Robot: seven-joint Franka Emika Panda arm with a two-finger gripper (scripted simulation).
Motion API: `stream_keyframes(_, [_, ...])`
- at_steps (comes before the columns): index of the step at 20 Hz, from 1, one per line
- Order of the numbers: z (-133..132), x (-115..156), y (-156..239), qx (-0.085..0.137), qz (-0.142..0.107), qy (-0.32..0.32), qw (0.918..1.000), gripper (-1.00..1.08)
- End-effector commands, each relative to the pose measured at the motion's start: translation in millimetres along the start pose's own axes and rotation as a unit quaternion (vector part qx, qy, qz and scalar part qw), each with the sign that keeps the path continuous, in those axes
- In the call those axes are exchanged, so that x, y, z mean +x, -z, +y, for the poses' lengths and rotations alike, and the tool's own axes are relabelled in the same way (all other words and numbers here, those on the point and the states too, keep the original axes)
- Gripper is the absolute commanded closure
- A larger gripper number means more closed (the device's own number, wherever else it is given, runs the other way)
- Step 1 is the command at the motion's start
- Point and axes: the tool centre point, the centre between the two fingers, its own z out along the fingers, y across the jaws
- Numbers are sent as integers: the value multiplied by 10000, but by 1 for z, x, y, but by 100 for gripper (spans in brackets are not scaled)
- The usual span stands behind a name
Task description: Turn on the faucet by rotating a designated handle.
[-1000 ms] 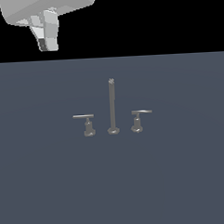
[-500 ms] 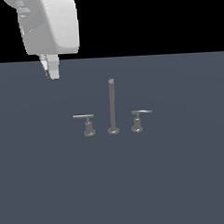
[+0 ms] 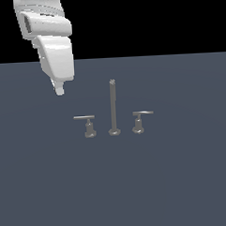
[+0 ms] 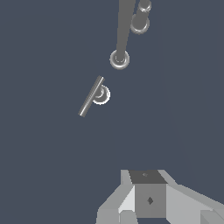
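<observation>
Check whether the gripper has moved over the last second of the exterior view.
Yes. Against the fixed spout post, the gripper has dropped lower and shifted slightly toward the exterior view's right, nearer the handle.

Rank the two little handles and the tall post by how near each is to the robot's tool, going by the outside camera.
From the tool:
1. Straight-lever handle, on the exterior view's left, nearest.
2. Tall post, in the middle.
3. Twin handle, on the exterior view's right, farthest.

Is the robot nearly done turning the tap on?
Not nearly. Nothing looks done on the faucet itself. In hand: the gripper hangs above the surface, off toward the exterior view's left of the handle, touching nothing. Whether its jaws are open cannot be told. Left: reach the handle's flat lever bar, take hold, and rotate it.
</observation>
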Motion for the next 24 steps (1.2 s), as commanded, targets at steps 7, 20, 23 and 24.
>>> stream_keyframes(7, [-31,15,-37,2,30,-699,9975,108])
stream_keyframes(20, [-78,53,-98,-19,104,-1877,9822,108])
stream_keyframes(23, [-86,62,-110,-22,117,-2104,9775,108])
stream_keyframes(24, [-88,65,-113,-22,120,-2173,9760,108])
